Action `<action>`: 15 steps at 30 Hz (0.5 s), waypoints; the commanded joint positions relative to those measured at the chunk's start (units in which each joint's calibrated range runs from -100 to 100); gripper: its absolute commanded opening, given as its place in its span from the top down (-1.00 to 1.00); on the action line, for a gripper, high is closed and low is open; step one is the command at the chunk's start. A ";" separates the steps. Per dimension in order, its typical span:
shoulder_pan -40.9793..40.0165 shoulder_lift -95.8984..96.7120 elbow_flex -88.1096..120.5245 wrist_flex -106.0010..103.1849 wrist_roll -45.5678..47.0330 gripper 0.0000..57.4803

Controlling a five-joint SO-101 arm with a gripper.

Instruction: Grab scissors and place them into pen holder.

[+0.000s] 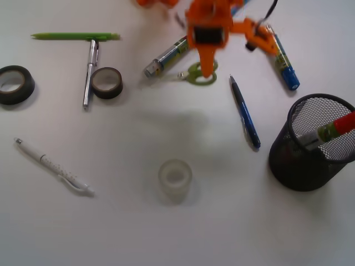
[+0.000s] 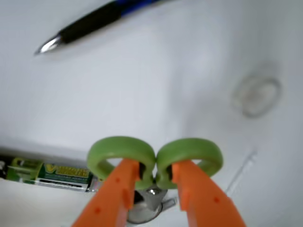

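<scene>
Seemingly pincer (image 2: 154,189) fingers thread both scissors (image 2: 154,158) loops.

- scissors (image 2: 154,158): light green handles
- end effector (image 2: 154,194): orange
- pen holder (image 1: 310,145): black mesh
- ballpoint pen (image 1: 245,112): blue and black
- surface (image 1: 111,221): white

Matt green plastic scissors (image 2: 154,161), black mesh pen holder (image 1: 294,160)

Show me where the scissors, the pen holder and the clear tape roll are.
scissors (image 2: 154,158), wrist view, green handle loops.
pen holder (image 1: 302,166), front view, mesh wall.
clear tape roll (image 1: 175,178), front view, top rim.
</scene>
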 commanded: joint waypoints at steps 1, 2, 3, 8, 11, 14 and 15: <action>1.24 -13.52 -15.18 3.36 -13.33 0.99; 1.46 -15.22 -17.35 3.36 -16.17 0.99; 1.46 -16.83 -18.44 3.10 -19.00 0.99; -1.60 -20.83 -16.81 -2.67 -32.19 0.99; -5.04 -20.66 -10.92 -16.06 -36.68 0.99; -8.26 -20.32 -1.32 -36.97 -37.26 0.99; -10.50 -20.23 3.21 -50.18 -37.31 0.99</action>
